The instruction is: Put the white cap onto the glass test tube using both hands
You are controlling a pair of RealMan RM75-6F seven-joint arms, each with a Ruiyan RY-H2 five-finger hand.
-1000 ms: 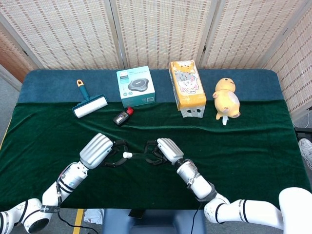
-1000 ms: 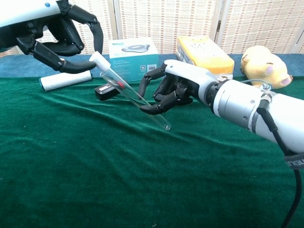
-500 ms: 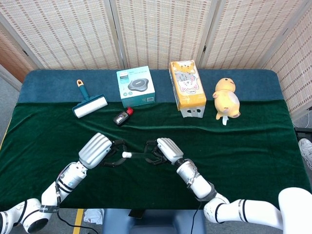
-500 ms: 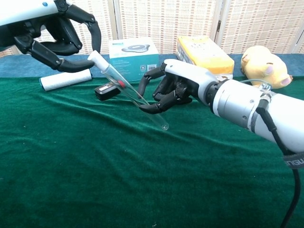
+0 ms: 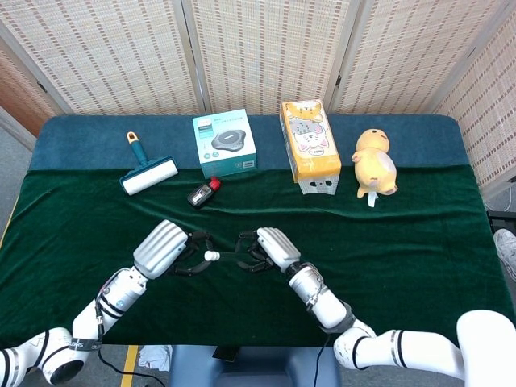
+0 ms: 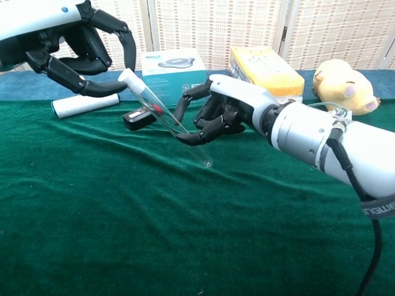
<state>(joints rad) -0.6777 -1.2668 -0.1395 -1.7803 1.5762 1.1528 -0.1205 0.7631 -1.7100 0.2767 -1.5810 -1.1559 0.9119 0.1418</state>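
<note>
Right hand (image 6: 216,114) pinched the glass tube (image 6: 170,123) near its middle, holding it slanted above the green cloth (image 6: 123,234). At the tube's upper end sat the white cap (image 6: 126,76), pinched by the left hand (image 6: 74,49), its other fingers curled.

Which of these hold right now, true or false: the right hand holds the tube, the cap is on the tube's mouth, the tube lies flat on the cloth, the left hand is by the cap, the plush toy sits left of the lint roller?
1. The right hand holds the glass test tube. True.
2. The white cap sits at the tube's upper end. True.
3. The tube lies flat on the cloth. False: it is tilted in the air.
4. The left hand is at the cap. True.
5. The plush toy is left of the lint roller. False: it is far right.
</note>
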